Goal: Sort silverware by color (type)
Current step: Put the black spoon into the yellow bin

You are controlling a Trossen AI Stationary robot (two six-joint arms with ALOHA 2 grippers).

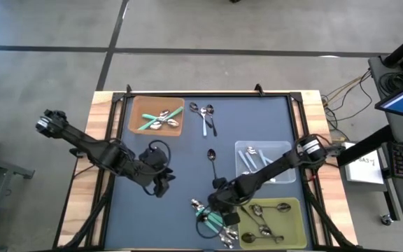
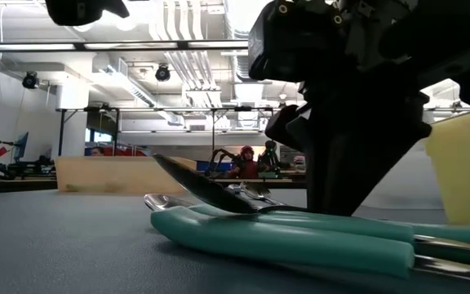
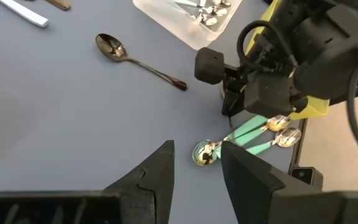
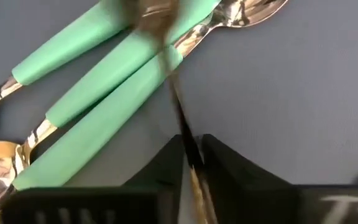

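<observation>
The right end effector (image 4: 191,163) is down at the counter's near edge, its two dark fingers pinched on the thin stem of a dark metal spoon (image 4: 178,106). That spoon lies across a cluster of teal-handled spoons (image 4: 98,81). In the low view its bowl is tipped up off the teal handles.

Just beside this cluster, toward the near right corner, sits a yellow-green tray (image 1: 294,225) with several plain metal spoons in it. Behind that, along the right side, a clear tray (image 1: 283,148) holds more spoons. A tan tray (image 1: 137,105) at the far left holds teal-handled ones.

Out on the bare dark counter (image 1: 166,154), a lone dark spoon (image 1: 212,159) lies near the middle. A few more spoons (image 1: 206,115), one light-handled, rest near the far edge.

The left end effector (image 3: 194,163) hangs over the left half of the counter, its fingers apart and gripping nothing.
</observation>
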